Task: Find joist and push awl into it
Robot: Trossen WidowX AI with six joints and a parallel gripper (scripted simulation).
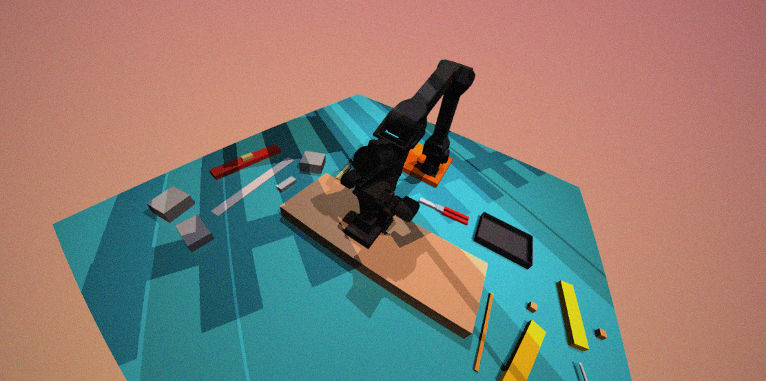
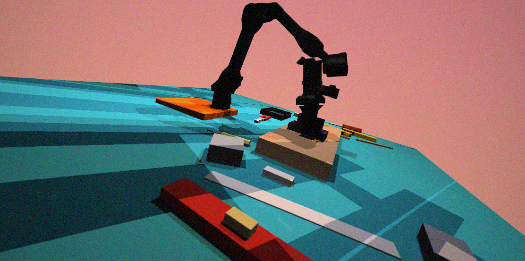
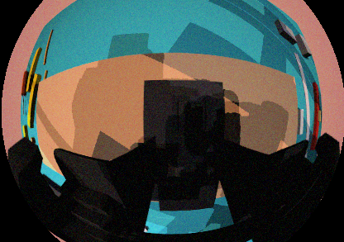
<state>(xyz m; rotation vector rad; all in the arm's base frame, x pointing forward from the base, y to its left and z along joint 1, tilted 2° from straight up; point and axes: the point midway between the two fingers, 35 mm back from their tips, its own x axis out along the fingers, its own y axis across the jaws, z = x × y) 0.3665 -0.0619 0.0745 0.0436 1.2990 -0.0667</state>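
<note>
On floor panel (image 1: 428, 271): pincer (image 1: 367, 225) grips dark stud finder (image 3: 183, 123), fingertips hidden.

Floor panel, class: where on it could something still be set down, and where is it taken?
The floor panel is bare from the stud finder to its end by the orange strip. The jaws hold the stud finder there.
</note>
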